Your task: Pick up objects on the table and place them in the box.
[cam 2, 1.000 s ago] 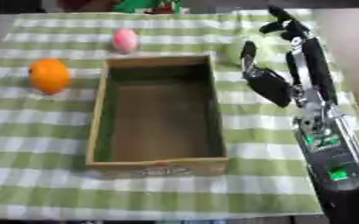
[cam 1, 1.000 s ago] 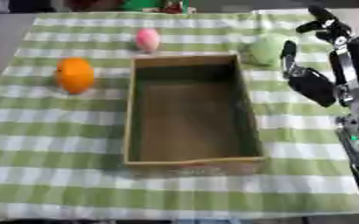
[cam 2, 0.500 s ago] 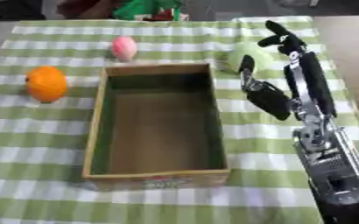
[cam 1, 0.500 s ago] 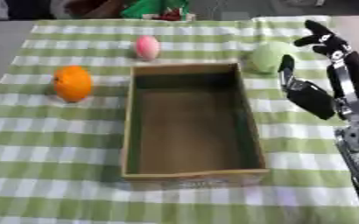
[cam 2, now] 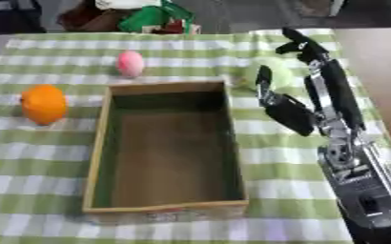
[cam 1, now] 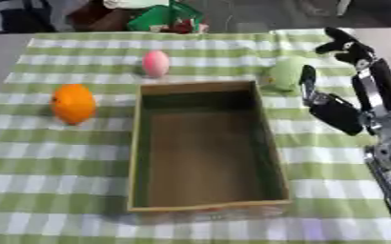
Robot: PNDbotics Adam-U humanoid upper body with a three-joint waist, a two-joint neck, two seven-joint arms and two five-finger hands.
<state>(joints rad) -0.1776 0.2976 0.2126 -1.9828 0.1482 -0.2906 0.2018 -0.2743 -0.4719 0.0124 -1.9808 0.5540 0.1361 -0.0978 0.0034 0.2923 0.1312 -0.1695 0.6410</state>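
An open wooden box (cam 1: 201, 145) sits mid-table with nothing inside. An orange fruit (cam 1: 73, 103) lies to its left. A pink round object (cam 1: 155, 63) stands beyond its far left corner. A pale green round fruit (cam 1: 284, 73) rests by the far right corner. My right hand (cam 1: 336, 109) hovers at the box's right, fingers spread open, thumb (cam 1: 307, 80) next to the green fruit and upper fingers (cam 1: 343, 44) arching over it. It holds nothing. My left hand shows in neither view.
The green-and-white checked cloth (cam 1: 57, 157) covers the table. Green and red clutter (cam 1: 165, 18) sits past the far edge. My right forearm (cam 2: 357, 181) runs down the right side. Bare brown table (cam 2: 374, 57) lies right of the cloth.
The whole picture has shifted as the head tilted. My right hand stays open beside the green fruit, seeming slightly closer to it.
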